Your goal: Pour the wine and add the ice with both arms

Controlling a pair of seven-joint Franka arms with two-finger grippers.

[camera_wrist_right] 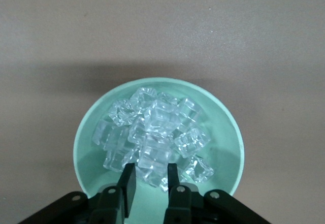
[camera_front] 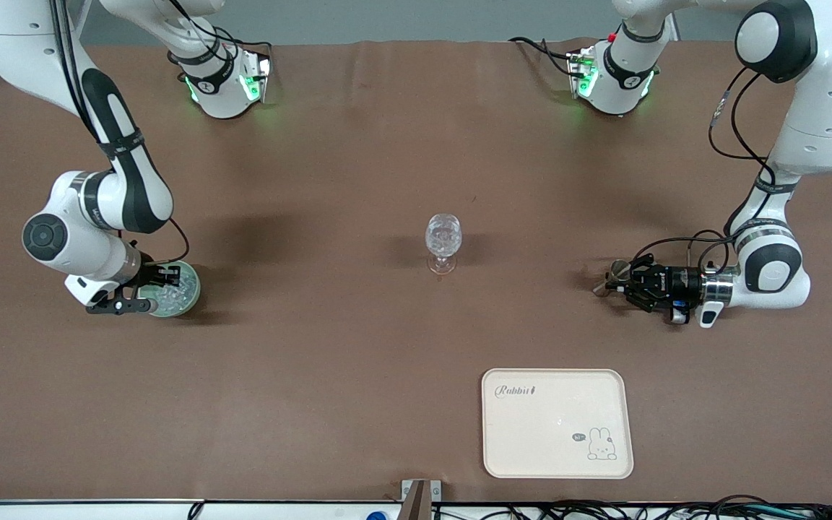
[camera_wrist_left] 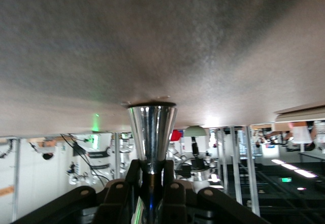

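A clear stemmed glass (camera_front: 443, 242) stands upright mid-table. A pale green bowl (camera_front: 188, 292) heaped with ice (camera_front: 170, 296) sits toward the right arm's end. My right gripper (camera_front: 163, 278) hangs low over the bowl. In the right wrist view it (camera_wrist_right: 151, 169) is open, its fingers (camera_wrist_right: 128, 183) either side of a chunk at the edge of the ice pile (camera_wrist_right: 152, 132) in the bowl (camera_wrist_right: 89, 148). My left gripper (camera_front: 612, 283), low over the table toward the left arm's end, is shut on a shiny steel cone-shaped cup (camera_front: 604, 280), held upright; the left wrist view shows the gripper (camera_wrist_left: 151, 165) and cup (camera_wrist_left: 151, 130). No wine shows.
A cream tray (camera_front: 557, 422) with a rabbit print lies nearer the front camera than the glass, toward the left arm's end. Brown cloth (camera_front: 329, 347) covers the table. The arm bases (camera_front: 221, 87) stand along the table's edge farthest from the front camera.
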